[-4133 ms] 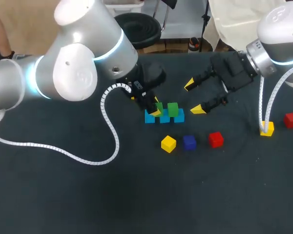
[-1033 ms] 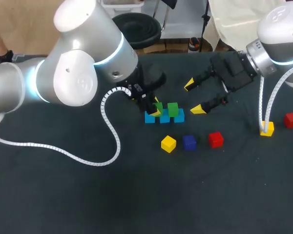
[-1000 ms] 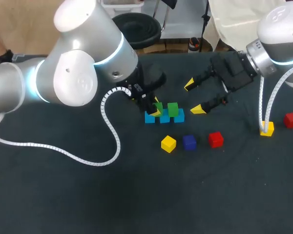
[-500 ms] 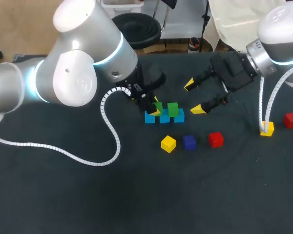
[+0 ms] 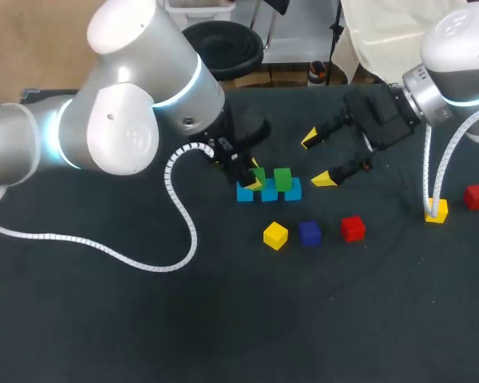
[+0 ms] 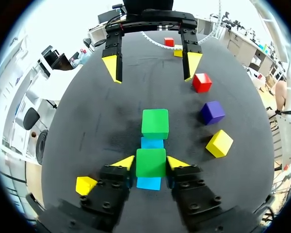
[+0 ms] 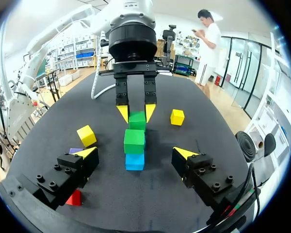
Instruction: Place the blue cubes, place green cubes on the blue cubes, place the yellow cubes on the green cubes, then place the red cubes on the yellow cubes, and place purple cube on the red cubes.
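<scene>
Currently: the left hand point(image 6: 151, 163) is low over the cube row, its two yellow tips pressed against opposite sides of a green cube point(image 6: 151, 161), pinching it. This cube sits over the row of blue cubes point(image 5: 269, 194). In the left wrist view, blue shows at the cube's near edge and again between it and the second green cube point(image 5: 283, 178). I cannot tell whether the pinched cube rests on the blue or hangs just clear of it.

The second green cube stands across the middle blue cube and the one at the row's right end, straight ahead of the left hand, and neither hand touches it. A lone yellow cube point(image 6: 86, 185) lies on the worktop point(image 5: 223, 319) just beside the left hand, apart from the row.

The right hand point(image 5: 318, 159) faces the left hand from across the row. Its fingers are spread wide with nothing between them, and it is near the second green cube but apart from it.

On the near side of the row, a yellow cube point(image 5: 275, 235), a purple cube point(image 5: 309, 232) and a red cube point(image 5: 352, 228) lie in a loose line, each apart from the next. Well off to the right are another yellow cube point(image 5: 437, 212) and another red cube point(image 5: 477, 195).
</scene>
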Tool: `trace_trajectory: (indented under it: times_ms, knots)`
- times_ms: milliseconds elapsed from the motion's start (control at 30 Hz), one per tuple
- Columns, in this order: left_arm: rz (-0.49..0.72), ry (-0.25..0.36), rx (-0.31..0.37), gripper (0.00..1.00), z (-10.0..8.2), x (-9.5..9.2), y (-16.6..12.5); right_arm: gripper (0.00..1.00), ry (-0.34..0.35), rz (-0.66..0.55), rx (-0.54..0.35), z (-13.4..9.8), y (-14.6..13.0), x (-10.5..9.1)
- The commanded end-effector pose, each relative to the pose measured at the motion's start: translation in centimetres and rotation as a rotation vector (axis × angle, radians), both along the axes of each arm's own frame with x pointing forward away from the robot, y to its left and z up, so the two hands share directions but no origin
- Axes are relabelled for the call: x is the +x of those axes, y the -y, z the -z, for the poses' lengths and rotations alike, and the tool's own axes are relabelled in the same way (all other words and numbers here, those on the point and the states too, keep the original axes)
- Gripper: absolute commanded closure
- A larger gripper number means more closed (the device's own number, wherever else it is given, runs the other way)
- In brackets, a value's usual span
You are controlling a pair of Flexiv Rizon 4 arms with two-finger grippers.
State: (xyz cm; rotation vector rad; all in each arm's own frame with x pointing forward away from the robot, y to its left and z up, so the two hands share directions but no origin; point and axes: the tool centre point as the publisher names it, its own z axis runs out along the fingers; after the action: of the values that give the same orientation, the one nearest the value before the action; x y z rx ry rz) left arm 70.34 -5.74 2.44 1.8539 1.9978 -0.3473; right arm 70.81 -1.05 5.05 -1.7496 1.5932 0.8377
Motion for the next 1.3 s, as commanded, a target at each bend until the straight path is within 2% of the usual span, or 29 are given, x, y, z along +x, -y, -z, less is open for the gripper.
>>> trace_trajectory:
  times_ms: [33, 267, 600, 900, 933, 967, 1000, 1033, 1133, 1300]
  knots:
    - [-0.004, -0.009, 0.005, 0.00, -0.1, 0.1, 0.1, 0.00, 0.002, 0.001, 0.001, 0.0, 0.0, -0.1]
    - [-0.034, -0.022, -0.022, 0.00, -0.4, 0.3, -0.3, 0.00, 0.002, 0.001, 0.001, 0.0, 0.0, -0.1]
    - [-0.101, 0.032, -0.088, 0.00, -2.3, 0.4, -2.6, 0.00, 0.002, 0.001, 0.001, 0.0, 0.0, -0.1]
    - [-0.087, 0.072, -0.102, 0.00, -3.4, -1.1, -3.4, 0.00, 0.002, 0.001, 0.001, 0.0, 0.0, -0.1]
    - [-0.081, 0.074, -0.098, 0.07, -3.4, -1.4, -3.4, 0.00, 0.002, 0.001, 0.001, 0.0, 0.0, -0.1]
    - [-0.076, 0.077, -0.095, 0.42, -3.4, -1.7, -3.4, 0.00, 0.002, 0.001, 0.001, 0.0, 0.0, -0.1]
    - [-0.071, 0.079, -0.094, 0.82, -3.4, -2.0, -3.4, 0.00, 0.002, 0.001, 0.001, 0.0, 0.0, -0.1]
    - [-0.052, 0.088, -0.092, 1.00, -3.4, -2.3, -3.3, 0.00, 0.002, 0.001, 0.001, 0.0, 0.0, -0.1]
    - [-0.019, 0.108, -0.060, 1.00, -3.3, -3.3, -3.0, 0.00, 0.002, 0.001, 0.001, 0.0, 0.0, -0.1]
    - [-0.012, 0.102, -0.091, 1.00, -2.9, -3.9, -3.3, 0.00, 0.002, 0.001, 0.001, 0.0, 0.0, -0.1]
